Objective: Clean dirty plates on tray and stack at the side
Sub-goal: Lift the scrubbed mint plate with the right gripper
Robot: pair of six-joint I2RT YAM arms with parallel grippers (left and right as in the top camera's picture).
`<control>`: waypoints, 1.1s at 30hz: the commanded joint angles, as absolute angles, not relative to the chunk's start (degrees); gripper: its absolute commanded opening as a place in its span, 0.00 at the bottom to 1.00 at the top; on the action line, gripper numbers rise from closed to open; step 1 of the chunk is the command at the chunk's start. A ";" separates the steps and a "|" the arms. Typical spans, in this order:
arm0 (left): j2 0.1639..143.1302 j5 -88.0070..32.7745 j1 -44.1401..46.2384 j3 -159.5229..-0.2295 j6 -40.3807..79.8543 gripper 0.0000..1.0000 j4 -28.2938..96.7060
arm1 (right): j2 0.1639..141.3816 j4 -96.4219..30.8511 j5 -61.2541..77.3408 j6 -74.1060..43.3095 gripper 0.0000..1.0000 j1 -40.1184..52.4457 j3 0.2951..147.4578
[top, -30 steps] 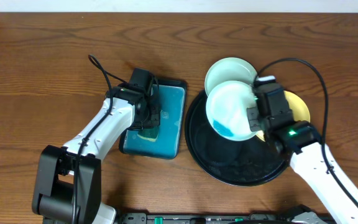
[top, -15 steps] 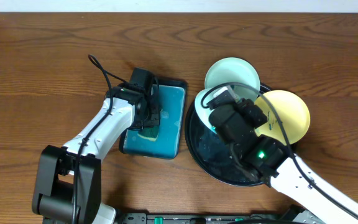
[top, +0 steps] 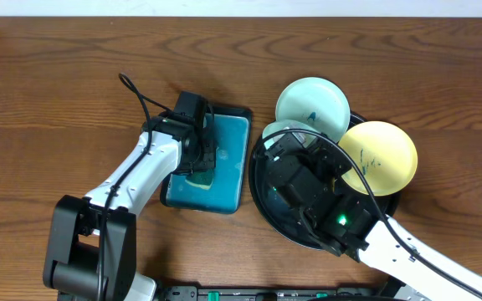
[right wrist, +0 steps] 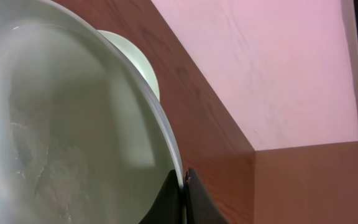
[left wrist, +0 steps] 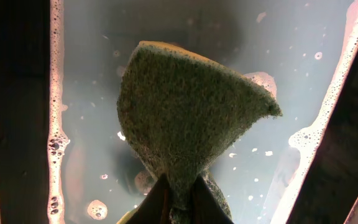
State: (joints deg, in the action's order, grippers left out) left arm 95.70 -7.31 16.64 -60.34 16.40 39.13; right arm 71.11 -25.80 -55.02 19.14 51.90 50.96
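Observation:
My left gripper is shut on a green and yellow sponge and holds it over the soapy water of the teal rectangular tray. My right gripper is shut on the rim of a mint-white plate and holds it tilted on edge above the left part of the black tray. In the overhead view that plate is mostly hidden by my right arm. A second mint-white plate with small teal marks lies at the tray's far edge. The yellow plate with teal scribbles lies at the tray's right.
The teal tray's water has foam along its edges. Bare wooden table lies left of and behind the trays. A pale wall shows beyond the table edge in the right wrist view.
My right arm has swung the held plate left across the black tray and turned it on edge, uncovering the yellow plate. The left arm and sponge have not moved.

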 commanded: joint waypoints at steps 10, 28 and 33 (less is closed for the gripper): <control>95.59 -6.81 16.40 -60.10 15.70 0.07 39.16 | 70.41 -25.45 -57.21 19.81 0.01 52.34 52.45; 95.59 -6.81 16.40 -60.10 16.80 0.07 39.13 | 70.41 -25.45 -57.21 19.79 0.01 52.34 52.45; 95.59 -6.79 16.40 -60.10 16.80 0.08 39.13 | 70.41 -25.45 -57.21 19.79 0.01 52.31 52.45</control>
